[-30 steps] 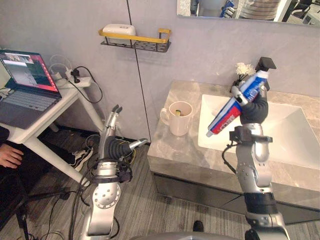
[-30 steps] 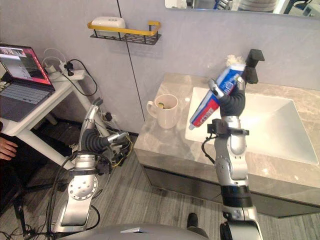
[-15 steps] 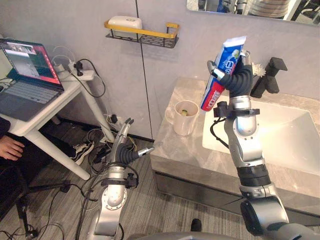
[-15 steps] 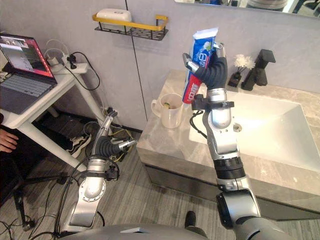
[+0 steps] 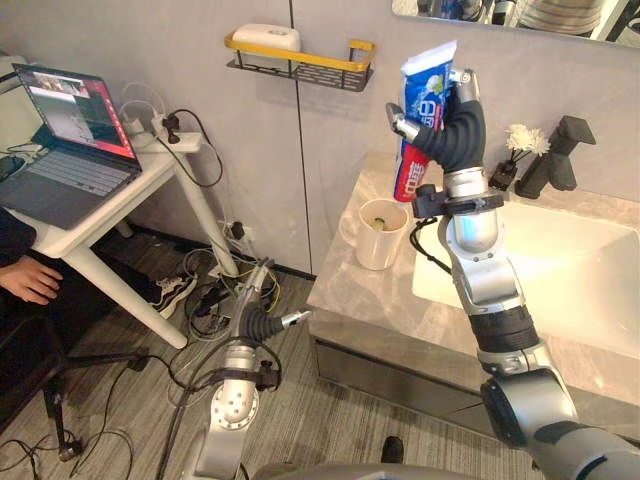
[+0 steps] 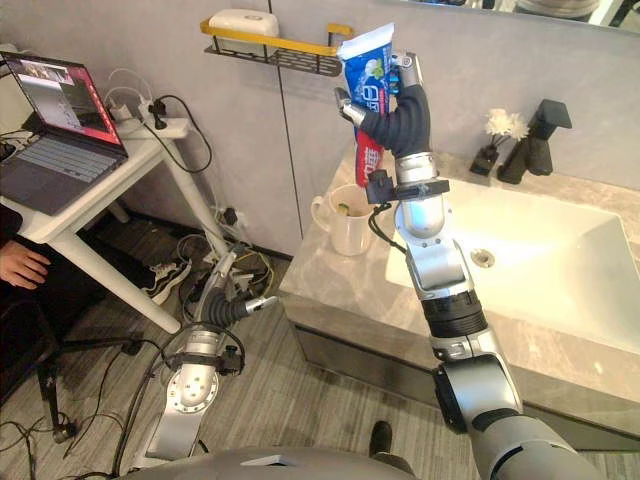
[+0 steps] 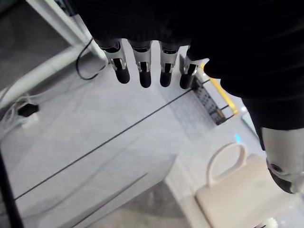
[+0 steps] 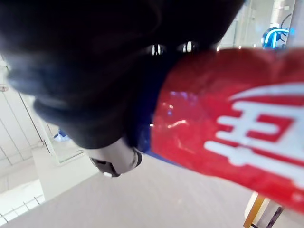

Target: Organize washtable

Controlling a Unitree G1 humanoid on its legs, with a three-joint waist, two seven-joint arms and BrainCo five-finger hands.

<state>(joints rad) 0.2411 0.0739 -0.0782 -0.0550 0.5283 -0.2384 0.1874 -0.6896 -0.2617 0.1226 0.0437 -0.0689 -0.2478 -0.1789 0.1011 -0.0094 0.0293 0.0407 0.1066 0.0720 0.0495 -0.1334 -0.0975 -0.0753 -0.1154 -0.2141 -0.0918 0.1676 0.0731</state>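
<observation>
Across the washtable (image 5: 350,290), the right hand (image 5: 462,135) has swung from over the basin (image 5: 570,270) to above the cup (image 5: 380,235). Its fingers are clenched round the toothpaste tube (image 5: 428,80), now upright with the cap down, probably so it can stand inside the cup. The left hand (image 5: 262,305) hangs low beside the washtable, fingers straight and empty.

A grey wall (image 5: 150,40) rises behind the marble counter (image 5: 365,290), with a mirror (image 5: 560,15) above it, a yellow-railed shelf (image 5: 310,68) and white desk (image 5: 105,215) to its left, and grey plank floor (image 5: 110,410) below.
</observation>
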